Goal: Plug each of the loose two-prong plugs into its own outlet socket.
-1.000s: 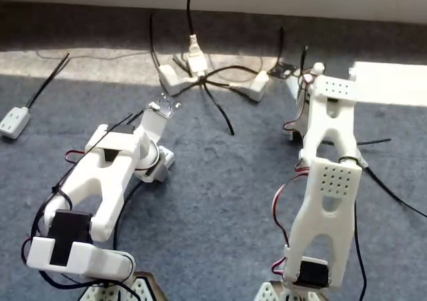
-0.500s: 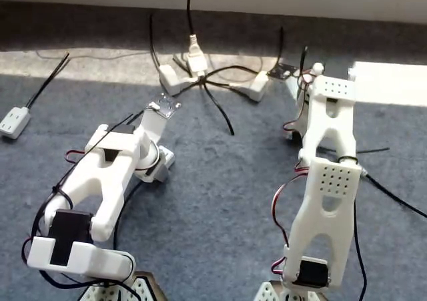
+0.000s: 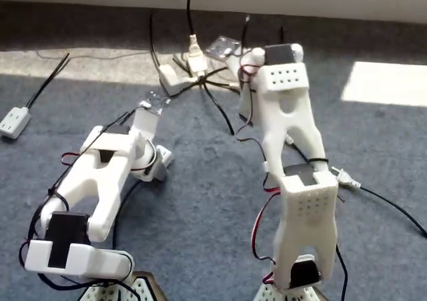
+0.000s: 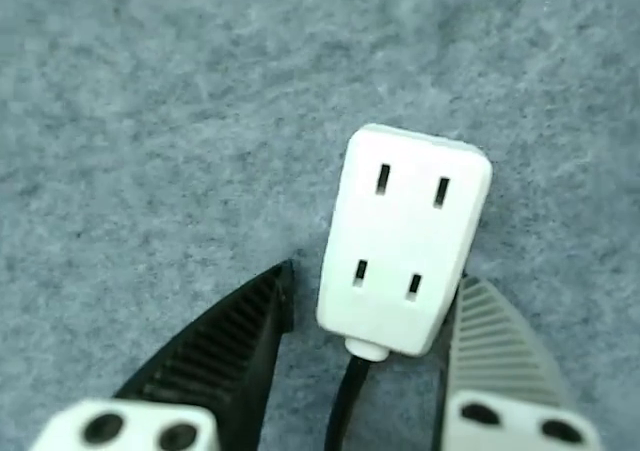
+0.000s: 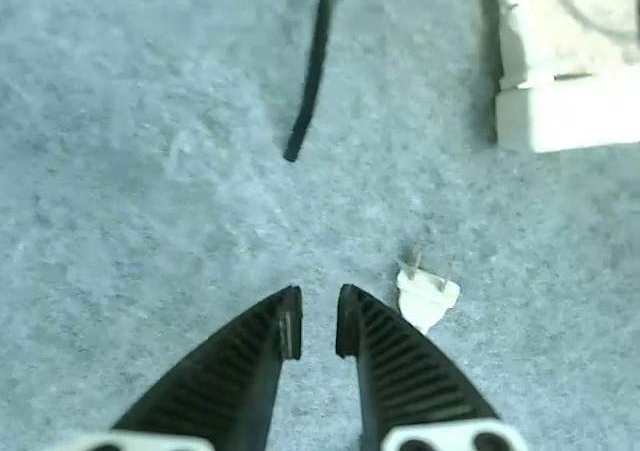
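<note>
We are looking down on the left gripper (image 4: pixel 375 279), which is hanging over a white rectangular plastic outlet block (image 4: pixel 405 236). The block is lying flat on the grey-blue carpet (image 4: pixel 150 121) with its four slots facing up and its black cord (image 4: pixel 345 401) running back between the fingers. The fingers are standing wide, one on each side of the block's cord end. The black finger (image 4: pixel 235 341) is sitting a little apart from the block, and the pale finger (image 4: pixel 495 351) just beside its corner, though we cannot tell whether that one is touching. The right gripper (image 5: pixel 317 316) is hovering low over the carpet with its two black fingers drawn to a narrow gap, holding nothing. A small white two-prong plug (image 5: pixel 427 293) is lying loose just beside one fingertip, prongs pointing away from the gripper. A second white outlet block (image 5: pixel 565 101) is lying farther off, with a loose black cable end (image 5: pixel 312 71) near it. In the high view we are seeing another white two-prong plug (image 3: pixel 340 176) lying unplugged on the carpet beside the right arm (image 3: pixel 287 114), and a lone white outlet block (image 3: pixel 13 122) is sitting well apart at the far left.
</note>
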You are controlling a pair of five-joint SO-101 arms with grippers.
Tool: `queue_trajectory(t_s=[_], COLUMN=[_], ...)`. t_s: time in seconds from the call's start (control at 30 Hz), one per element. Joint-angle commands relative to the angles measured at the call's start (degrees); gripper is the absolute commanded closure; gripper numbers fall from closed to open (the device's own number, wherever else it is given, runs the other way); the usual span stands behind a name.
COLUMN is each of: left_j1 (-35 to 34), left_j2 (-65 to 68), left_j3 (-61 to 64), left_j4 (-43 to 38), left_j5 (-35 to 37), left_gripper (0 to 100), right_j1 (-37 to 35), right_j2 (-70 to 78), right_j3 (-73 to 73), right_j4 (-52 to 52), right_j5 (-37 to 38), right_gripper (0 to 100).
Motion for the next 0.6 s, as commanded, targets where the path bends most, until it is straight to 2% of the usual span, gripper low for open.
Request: queue_trajectory(t_s=[0.0, 0.13, 0.27, 0.43, 0.57], left_j1=[-3.7, -2.2, -1.6, -1.5, -1.5], left_j2=[-3.6, -7.3, -9.8, -10.2, -10.2], left_j3=[2.4, 6.6, 9.6, 9.9, 9.9], left_j4=[-3.7, -6.9, -9.9, -10.1, -10.1], left_j5=[4.6, 4.4, 4.4, 4.4, 4.4], left_gripper=[77, 77, 77, 77, 77], right_j1=[0.3, 10.6, 17.5, 17.5, 15.9], right_j2=[-5.8, -4.0, 1.8, 8.0, 9.7], right_j3=[1.5, 2.0, 1.8, 1.5, 1.5], right_j4=[1.7, -3.4, -3.4, 1.8, 0.3], right_j5=[-1.0, 2.0, 10.9, 15.5, 17.0], right_gripper=[89.4, 76.1, 74.9, 74.9, 74.9])
